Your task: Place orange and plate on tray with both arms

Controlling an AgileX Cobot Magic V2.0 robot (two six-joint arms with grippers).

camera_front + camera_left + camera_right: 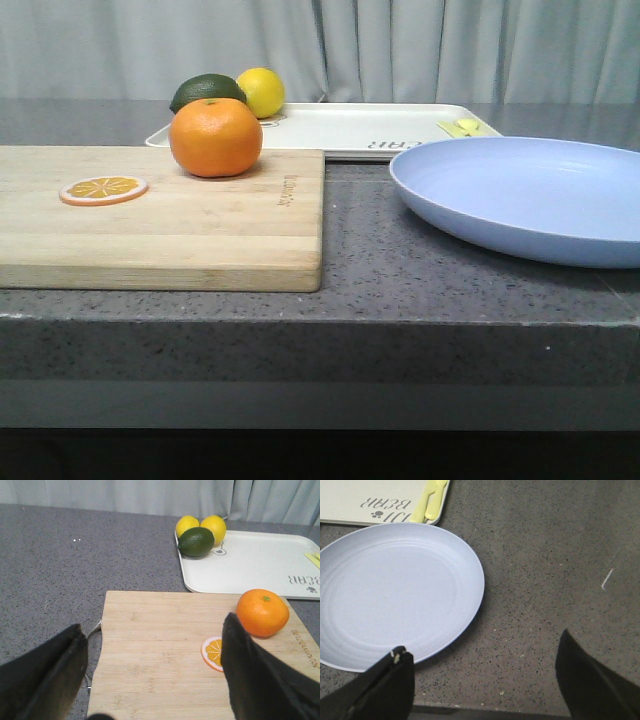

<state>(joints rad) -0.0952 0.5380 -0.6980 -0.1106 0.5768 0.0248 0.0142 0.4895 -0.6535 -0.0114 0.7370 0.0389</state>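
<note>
Sitting nearest in the front view: the wooden cutting board [160, 215] on the left and the plate [530, 195] on the right, both resting on the grey speckled counter [360, 270]. Neither gripper showing in that view at all.

Hovering over the near end of the board, fingers spread wide apart and holding nothing: the left gripper [155, 680]. Hanging over bare counter just beside the plate's rim, also wide open and empty: the right gripper [485, 685].

Lying flat on the board, a little orange slice disc [103, 189], so aiming carefully past it on the left side, probably. Sitting further back near the board's far edge, upright with the stem dimple on top: the orange [215, 137]. Looking like a reach-and-grab step for both arms, nothing picked up yet. Coming down over the fruit's widest part and squeezing gently, since round and likely to roll. For the plate, pinching the near rim rather than the flat middle, and lifting level.

Waiting behind everything: the tray [340, 128], mostly bare, with a dark green fruit [196, 542] and two lemons [200, 526] crowding its far left corner and a small yellow-green mark [463, 127] on the right. Keeping the drop spots toward the open middle.
</note>
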